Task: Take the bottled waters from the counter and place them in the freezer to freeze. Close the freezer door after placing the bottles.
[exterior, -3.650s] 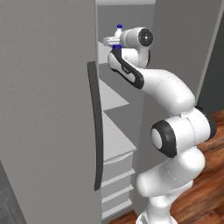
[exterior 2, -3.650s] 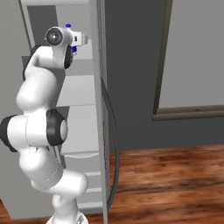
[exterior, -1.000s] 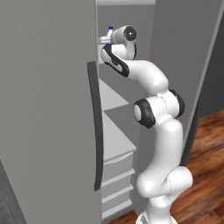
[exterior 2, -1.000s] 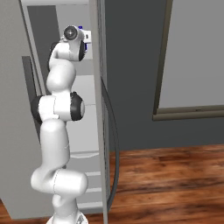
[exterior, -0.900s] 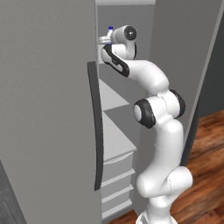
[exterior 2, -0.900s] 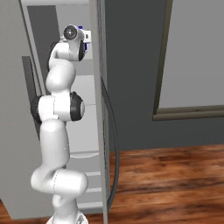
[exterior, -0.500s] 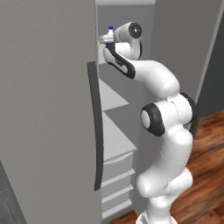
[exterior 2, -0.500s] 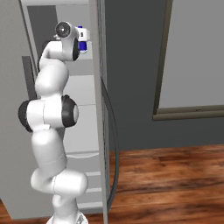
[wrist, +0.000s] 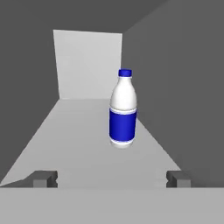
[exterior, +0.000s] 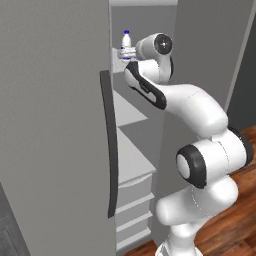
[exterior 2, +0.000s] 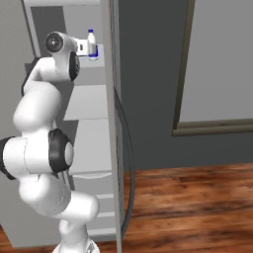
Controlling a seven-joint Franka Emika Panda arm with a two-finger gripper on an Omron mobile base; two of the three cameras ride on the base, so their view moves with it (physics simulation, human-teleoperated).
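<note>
The gripper stands wide and empty at the front edge of the freezer's top shelf. Just beyond, the blue-labelled bottle stands upright near the shelf's right wall. Best to back straight out, level, so no finger clips it.

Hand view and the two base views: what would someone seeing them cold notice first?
A white bottle with a blue label and blue cap stands upright on the top shelf of the open freezer, near its side wall. The gripper faces it with jaws wide apart and nothing between them. From the base, the white arm reaches high into the freezer beside the door with its long dark handle.
</note>
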